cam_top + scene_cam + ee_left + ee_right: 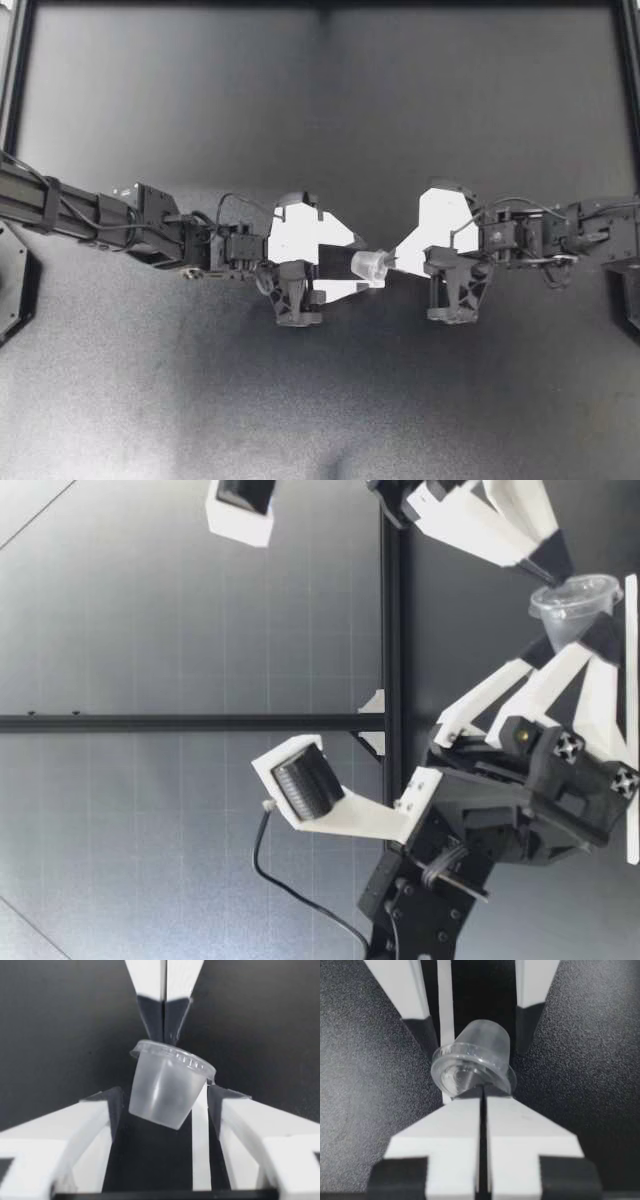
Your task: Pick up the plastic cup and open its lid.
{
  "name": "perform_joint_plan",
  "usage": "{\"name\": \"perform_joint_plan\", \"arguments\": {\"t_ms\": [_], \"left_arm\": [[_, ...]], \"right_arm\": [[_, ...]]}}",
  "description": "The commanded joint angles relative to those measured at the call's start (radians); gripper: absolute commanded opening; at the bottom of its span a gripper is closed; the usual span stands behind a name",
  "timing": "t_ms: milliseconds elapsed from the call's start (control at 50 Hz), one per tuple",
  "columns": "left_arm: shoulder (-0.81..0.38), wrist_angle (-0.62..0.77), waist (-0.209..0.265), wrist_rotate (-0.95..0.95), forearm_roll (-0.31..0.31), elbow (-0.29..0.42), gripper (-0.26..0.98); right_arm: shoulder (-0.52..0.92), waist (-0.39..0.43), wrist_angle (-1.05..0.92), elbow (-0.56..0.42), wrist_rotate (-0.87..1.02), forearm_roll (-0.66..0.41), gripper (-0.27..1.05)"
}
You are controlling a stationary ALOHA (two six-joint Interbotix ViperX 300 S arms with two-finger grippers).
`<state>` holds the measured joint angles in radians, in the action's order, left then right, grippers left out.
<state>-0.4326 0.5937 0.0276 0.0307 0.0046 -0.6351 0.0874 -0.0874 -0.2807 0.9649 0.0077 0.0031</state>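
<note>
You look along the right gripper, its two white fingers pressed together with only a thin seam between them, tips pinching the near rim of the lid. The lid sits on the plastic cup, clear and tilted, lid towards you. Beyond it, the left gripper is closing on the cup's body between its dark pads. Grainy dark table lies below

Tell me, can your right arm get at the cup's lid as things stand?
Probably yes. My left tool is closing on the cup's body, lid turned toward my right tool, whose closed fingertips are at the lid's rim. Nothing stands between them.
</note>
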Motion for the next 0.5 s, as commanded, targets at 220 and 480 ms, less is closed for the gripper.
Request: {"name": "perform_joint_plan", "arguments": {"t_ms": [220, 480], "left_arm": [[0.006, 0.003, -0.002, -0.005, 0.000, 0.020, 0.59], [0.005, 0.003, -0.002, -0.003, 0.000, 0.017, 0.35]], "right_arm": [[0.018, -0.009, -0.002, -0.049, -0.006, 0.000, -0.17], [0.009, -0.009, 0.009, -0.044, -0.005, 0.002, -0.17]]}}
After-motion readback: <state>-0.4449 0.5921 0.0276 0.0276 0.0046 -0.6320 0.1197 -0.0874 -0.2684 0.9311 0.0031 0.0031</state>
